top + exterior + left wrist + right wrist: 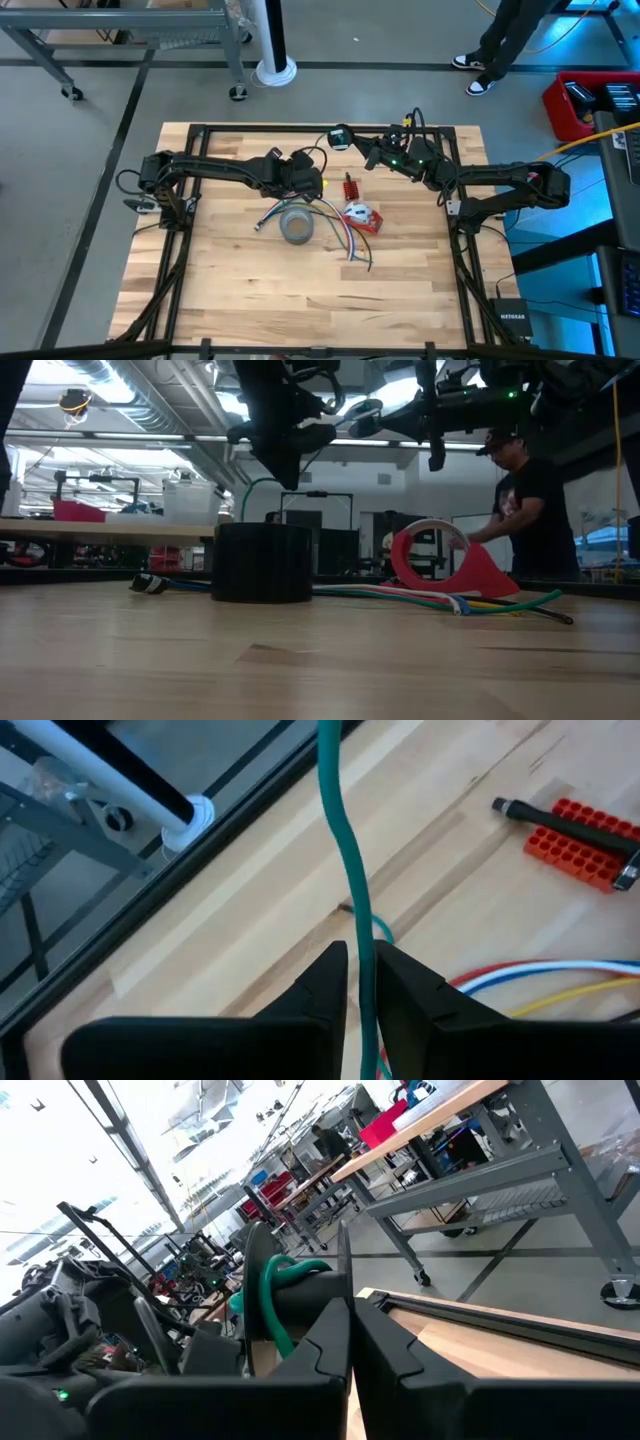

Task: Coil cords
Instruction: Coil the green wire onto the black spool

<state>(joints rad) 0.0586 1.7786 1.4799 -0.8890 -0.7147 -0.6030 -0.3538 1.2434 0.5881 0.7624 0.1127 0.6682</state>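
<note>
My left wrist view alone shows the thin green cord (pixel 345 870) running between my left end effector's (pixel 361 965) fingers, set narrowly around it above the pale wooden worktop (pixel 250 935). From above, that arm reaches to mid-worktop over the grey tape roll (pixel 297 227). My right end effector (pixel 352 1315), fingers together, is raised near the far edge, green cord looped beside it.

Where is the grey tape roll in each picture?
High view: the grey tape roll lies mid-table, left of the coloured wires.
Low view: left of centre, looking dark.
Left wrist view: not in it.
Right wrist view: not in it.
Shared landmark: the coloured wires, also in the low and left wrist views.
</note>
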